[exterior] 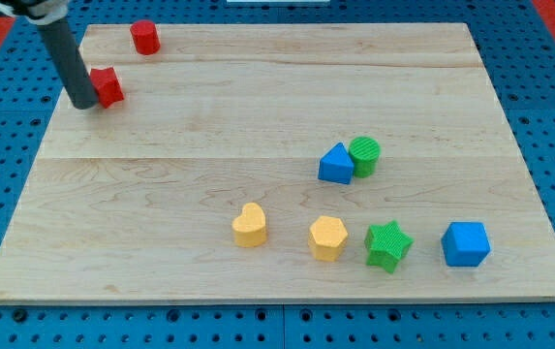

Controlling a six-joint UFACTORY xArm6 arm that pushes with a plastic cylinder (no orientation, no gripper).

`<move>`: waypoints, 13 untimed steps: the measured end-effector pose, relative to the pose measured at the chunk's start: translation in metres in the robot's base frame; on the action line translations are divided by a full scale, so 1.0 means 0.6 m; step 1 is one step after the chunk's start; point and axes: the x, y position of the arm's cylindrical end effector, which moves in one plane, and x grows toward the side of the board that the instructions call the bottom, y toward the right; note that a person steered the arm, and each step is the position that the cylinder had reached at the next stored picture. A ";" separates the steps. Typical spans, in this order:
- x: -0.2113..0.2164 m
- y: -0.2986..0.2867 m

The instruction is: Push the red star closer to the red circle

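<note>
The red star [108, 86] lies near the board's upper left. The red circle [144, 37], a short cylinder, stands above and slightly right of it near the view's top edge, with a gap between them. My tip [82, 102] rests on the board at the star's left side, touching or nearly touching it. The dark rod rises from there toward the view's top left.
A blue triangle [335, 164] and green circle [364, 155] touch at centre right. Along the bottom lie a yellow heart [250, 225], yellow hexagon [327, 237], green star [388, 245] and blue cube [466, 243]. The wooden board [209, 194] sits on a blue pegboard.
</note>
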 end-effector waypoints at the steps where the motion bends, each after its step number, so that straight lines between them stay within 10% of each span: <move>1: -0.005 -0.023; 13: -0.096 0.108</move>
